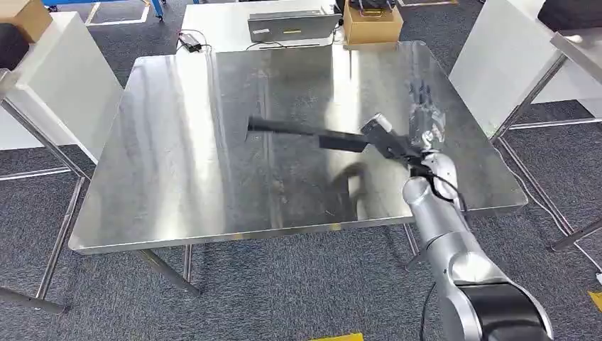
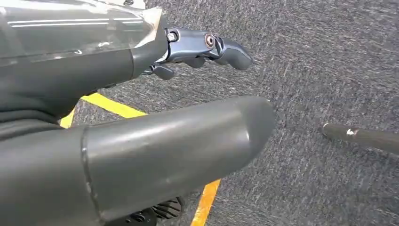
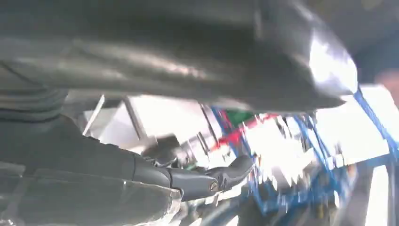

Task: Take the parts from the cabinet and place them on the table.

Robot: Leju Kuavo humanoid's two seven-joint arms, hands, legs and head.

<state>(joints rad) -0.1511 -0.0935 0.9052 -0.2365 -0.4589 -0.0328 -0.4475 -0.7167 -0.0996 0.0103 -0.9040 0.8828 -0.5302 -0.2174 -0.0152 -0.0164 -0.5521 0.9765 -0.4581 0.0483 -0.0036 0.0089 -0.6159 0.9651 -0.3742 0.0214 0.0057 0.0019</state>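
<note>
Overhead, right hand (image 1: pixel 419 145) gripping a long dark part (image 1: pixel 312 133) above the steel table (image 1: pixel 177 177); left hand (image 2: pixel 197 47) empty, fingers apart.

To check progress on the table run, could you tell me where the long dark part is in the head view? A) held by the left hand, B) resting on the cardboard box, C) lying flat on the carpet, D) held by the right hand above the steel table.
D: the right hand grips the long dark part over the steel table, its blurred reflection showing below it.
</note>
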